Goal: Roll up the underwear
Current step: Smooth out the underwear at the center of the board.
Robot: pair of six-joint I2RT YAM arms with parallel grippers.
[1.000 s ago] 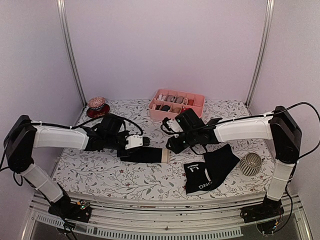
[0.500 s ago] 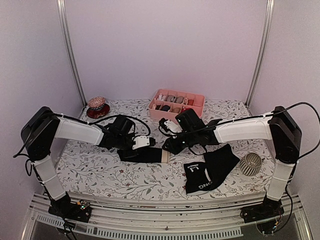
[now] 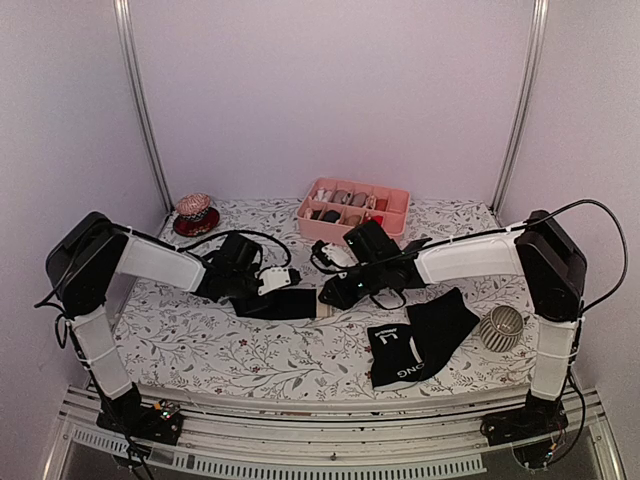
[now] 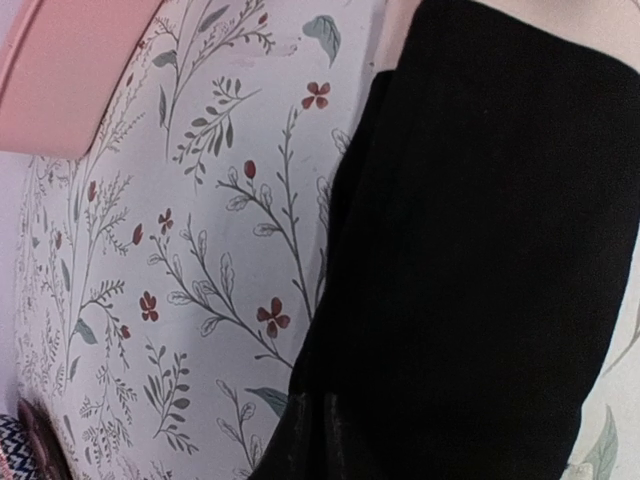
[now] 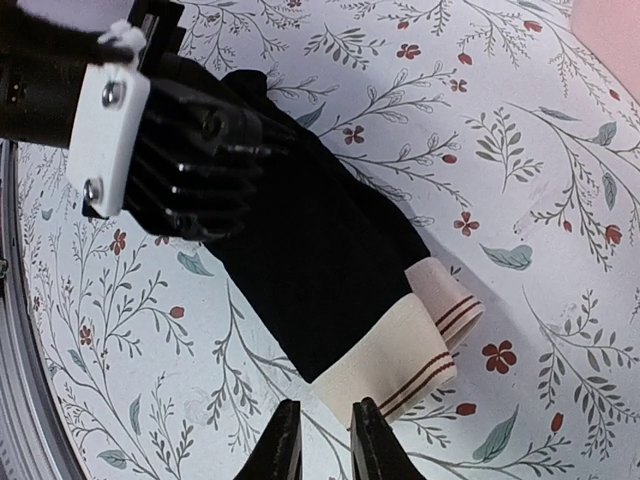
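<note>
One piece of underwear point(image 3: 295, 303), black with a wide beige waistband point(image 5: 400, 350), lies folded on the flowered cloth at mid-table. My left gripper point(image 3: 268, 292) sits on its plain black end. The black fabric point(image 4: 480, 250) lies beneath the dark fingertips, and the gripper looks shut on it. In the right wrist view that gripper point(image 5: 215, 200) presses the fabric's far end. My right gripper point(image 3: 330, 293) hovers at the waistband's edge, and its fingertips point(image 5: 283, 435) stand a narrow gap apart with nothing between them. A second black underwear point(image 3: 400, 358) with white letters lies front right.
A pink divided tray point(image 3: 392, 194) with small fabric bundles stands at the back centre. A ribbed grey cup point(image 3: 500, 327) stands upright at the right. A pink and red object on a dark dish point(image 3: 194, 212) sits at the back left.
My left arm came down and its jaws closed on the black fabric. The underwear now lies shorter. My right gripper shifted left to the waistband and narrowed.
</note>
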